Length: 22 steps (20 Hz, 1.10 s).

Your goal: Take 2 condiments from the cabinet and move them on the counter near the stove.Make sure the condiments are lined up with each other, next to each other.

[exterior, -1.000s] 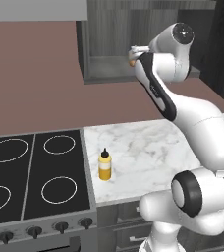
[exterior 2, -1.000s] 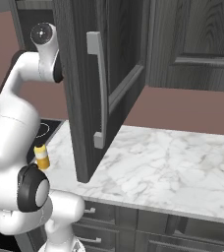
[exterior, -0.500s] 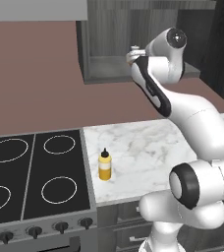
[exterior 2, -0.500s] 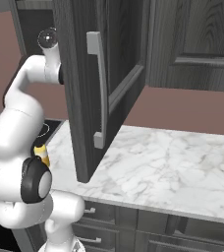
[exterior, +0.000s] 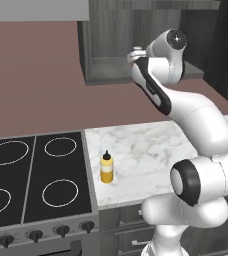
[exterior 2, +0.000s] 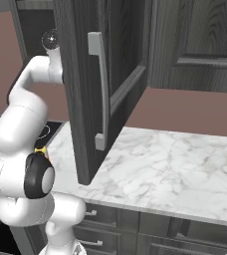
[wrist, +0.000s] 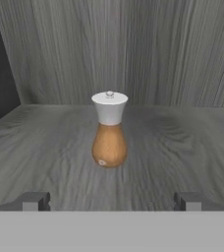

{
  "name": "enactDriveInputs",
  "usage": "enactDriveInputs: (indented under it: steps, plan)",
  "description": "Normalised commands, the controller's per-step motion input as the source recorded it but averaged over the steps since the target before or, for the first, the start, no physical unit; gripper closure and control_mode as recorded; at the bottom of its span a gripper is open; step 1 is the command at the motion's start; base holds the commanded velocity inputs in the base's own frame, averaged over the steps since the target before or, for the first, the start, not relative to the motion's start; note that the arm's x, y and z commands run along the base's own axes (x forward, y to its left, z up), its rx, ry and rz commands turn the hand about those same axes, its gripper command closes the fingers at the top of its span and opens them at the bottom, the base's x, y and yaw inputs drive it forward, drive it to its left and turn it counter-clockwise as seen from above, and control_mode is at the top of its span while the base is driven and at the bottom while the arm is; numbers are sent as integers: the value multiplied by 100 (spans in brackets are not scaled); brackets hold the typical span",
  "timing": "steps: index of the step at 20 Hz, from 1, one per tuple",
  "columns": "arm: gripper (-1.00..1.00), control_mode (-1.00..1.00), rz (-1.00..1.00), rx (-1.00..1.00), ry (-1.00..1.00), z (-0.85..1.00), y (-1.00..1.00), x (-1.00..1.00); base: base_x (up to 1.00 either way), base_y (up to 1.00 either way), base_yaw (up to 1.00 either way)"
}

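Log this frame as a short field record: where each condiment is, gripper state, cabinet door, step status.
yellow bottle: upright on the counter, close to the stove
shaker: upright on the cabinet shelf, untouched
gripper: open, facing the shaker, fingertips short of it
cabinet door: swung open
step status: one condiment placed, second not yet grasped

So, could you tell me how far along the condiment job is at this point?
Done: the yellow squeeze bottle stands on the counter beside the stove. In hand: nothing; the open gripper faces the brown shaker on the cabinet shelf. Left: grasp the shaker and set it next to the bottle.
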Motion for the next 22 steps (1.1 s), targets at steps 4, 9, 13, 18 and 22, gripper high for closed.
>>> enactDriveInputs:
  steps: [4,9,13,18,22]
  plan:
    - [-100,-100,0,0,0,0,0,17,0,0,0]
    - [-100,-100,0,0,0,0,0,17,0,0,0]
    - [-100,-100,0,0,0,0,0,18,0,0,0]
    - [-100,-100,0,0,0,0,0,16,0,0,0]
    - [-100,-100,0,0,0,0,0,11,0,0,0]
